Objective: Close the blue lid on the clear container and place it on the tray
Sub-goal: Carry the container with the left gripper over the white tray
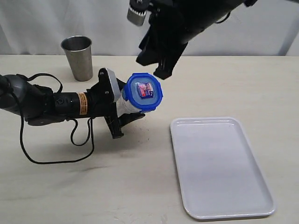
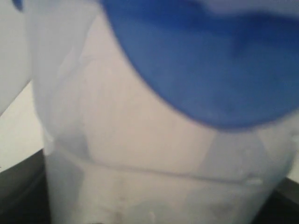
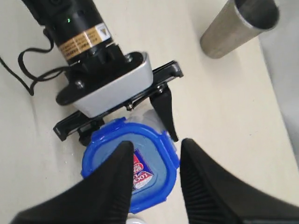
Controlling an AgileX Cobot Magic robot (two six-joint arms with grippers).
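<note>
The clear container (image 1: 125, 105) is held off the table, tilted, with my left gripper (image 1: 115, 112) shut on its body. The blue lid (image 1: 145, 92) with its red-and-blue sticker sits on the container's mouth. In the left wrist view the container wall (image 2: 140, 163) fills the frame, blurred, below the lid (image 2: 210, 60). My right gripper (image 1: 156, 65) hangs open just above and behind the lid. From the right wrist, one finger covers part of the lid (image 3: 105, 149) and the other stands beside its edge. The white tray (image 1: 219, 163) lies to the right, with nothing on it.
A steel cup (image 1: 78, 58) stands upright at the back left, also seen from the right wrist as the cup (image 3: 238, 25). The left arm's black cable (image 1: 46, 158) loops over the table at the left. A pale curtain closes the back.
</note>
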